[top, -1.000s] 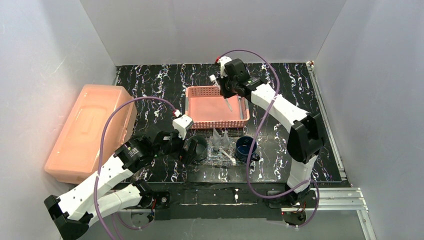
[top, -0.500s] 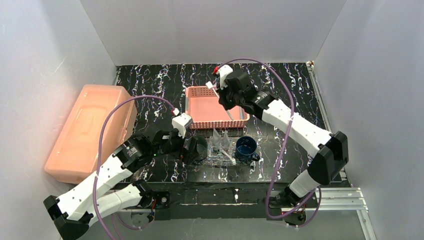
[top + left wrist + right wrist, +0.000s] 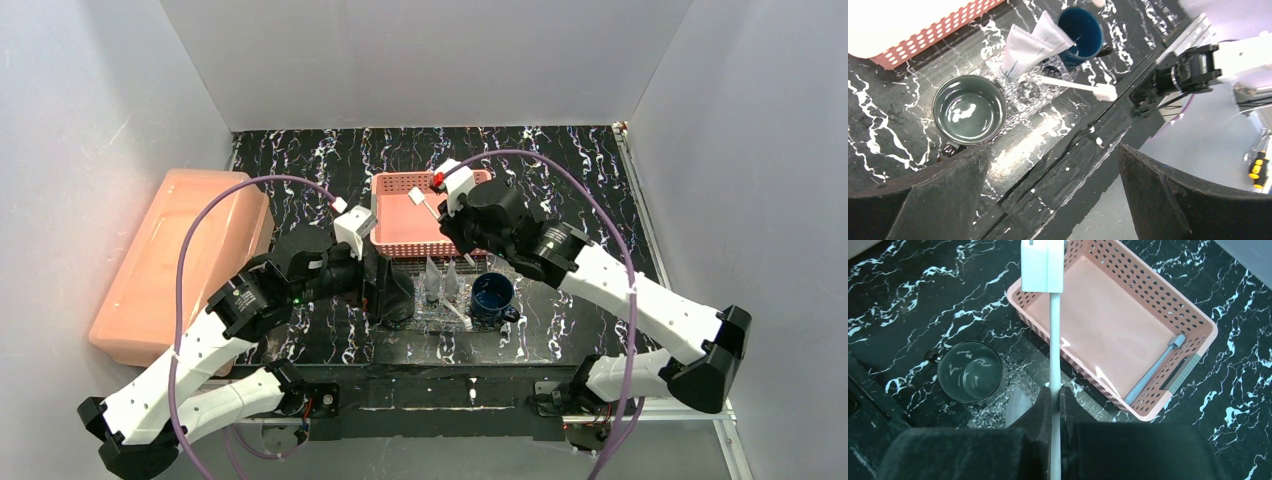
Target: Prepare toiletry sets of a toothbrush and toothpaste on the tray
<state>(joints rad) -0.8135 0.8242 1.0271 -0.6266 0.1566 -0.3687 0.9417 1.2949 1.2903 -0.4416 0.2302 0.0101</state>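
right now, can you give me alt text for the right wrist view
The right end effector is shut on the white toothbrush, which runs up the middle of the frame with its head at the top. Below it, on a black marbled table, are a pink perforated basket holding a grey toothbrush, a dark mug and part of the glittery clear tray.

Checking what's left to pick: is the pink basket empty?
No, a grey toothbrush lies on the floor of the basket, next to one end wall.
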